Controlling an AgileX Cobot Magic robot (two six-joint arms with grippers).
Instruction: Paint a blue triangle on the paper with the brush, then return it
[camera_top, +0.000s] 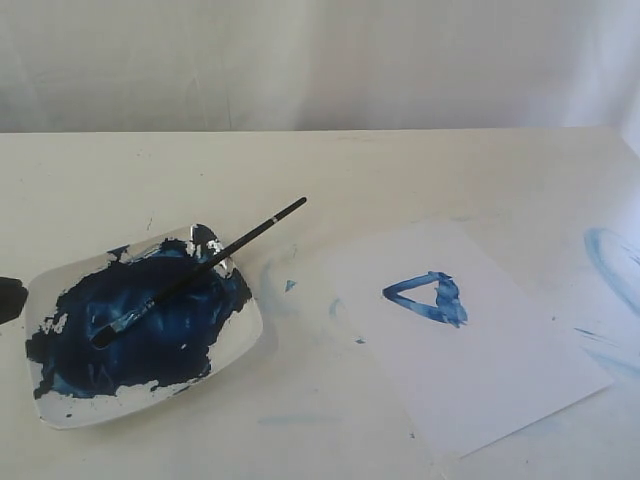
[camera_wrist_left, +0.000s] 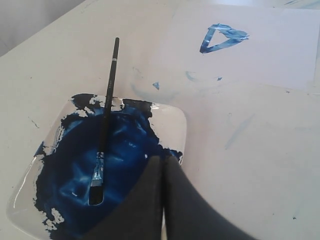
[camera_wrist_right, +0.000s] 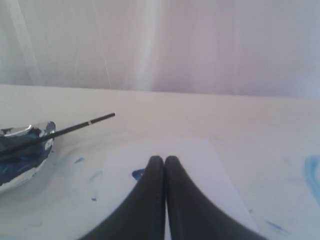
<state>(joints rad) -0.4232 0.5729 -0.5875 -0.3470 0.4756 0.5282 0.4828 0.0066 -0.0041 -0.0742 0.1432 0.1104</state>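
Nearest, the paint-flecked white tabletop (camera_top: 330, 170) carries a white rounded dish (camera_top: 247, 345) of dark blue paint. The thin black-handled brush (camera_top: 200, 272) lies in it, bristles in the paint, handle poking past the far rim. Beside the dish lies the plain white paper sheet (camera_top: 500, 370) bearing the streaky blue triangle (camera_top: 428, 298). Behind hangs a white draped curtain (camera_top: 300, 60). The black left gripper (camera_wrist_left: 162, 161) and the black right gripper (camera_wrist_right: 164, 161) are both pressed closed on nothing. The right one hides part of the triangle, and pale blue smears (camera_top: 608, 255) run off-frame.

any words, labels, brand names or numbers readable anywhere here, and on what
None can be read.
The paper carries only the blue triangle, no writing.
The brush has a pale band on its handle, no legible print.
The dish and the table show only paint.
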